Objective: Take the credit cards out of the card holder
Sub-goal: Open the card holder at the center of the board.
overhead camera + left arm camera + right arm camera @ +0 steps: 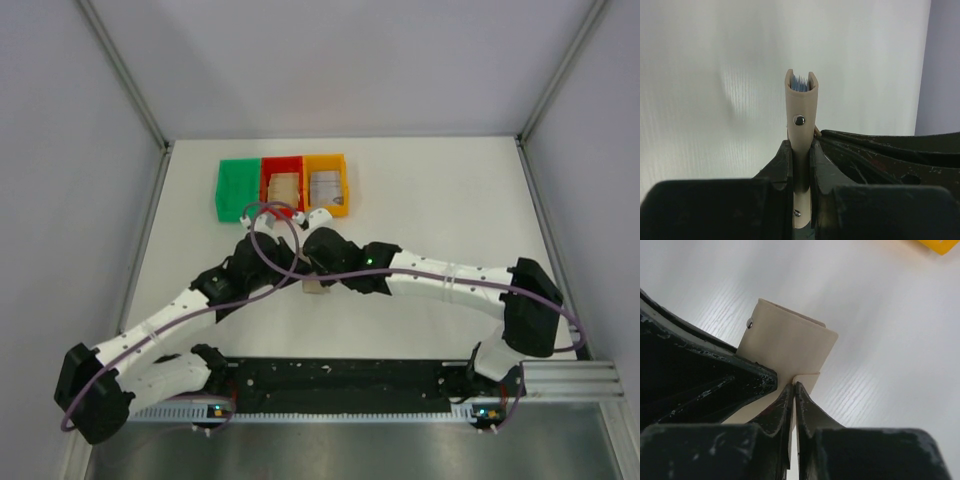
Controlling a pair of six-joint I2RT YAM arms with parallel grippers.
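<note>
Meeting over the middle of the white table (pixel 420 200), just in front of the green bin (pixel 237 185), red bin (pixel 281 163) and orange bin (pixel 326 160). Clamping the folded card holder (pixel 801 115) with the left gripper (pixel 801 150), pressing its fingers on both tan sides. Pinching a tan flap (pixel 807 380) at the holder's edge with the right gripper (pixel 794 387).

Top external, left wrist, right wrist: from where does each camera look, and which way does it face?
Top external: above and behind the arms, looking down on the table; left arm and right arm show whole, meeting over the card holder.
Left wrist: on the left arm, looking along the left hand, shut on the card holder seen edge-on.
Right wrist: on the right arm, looking down past the right hand, shut on a tan flap of the holder.
Shared: both wrist views show the card holder.
</note>
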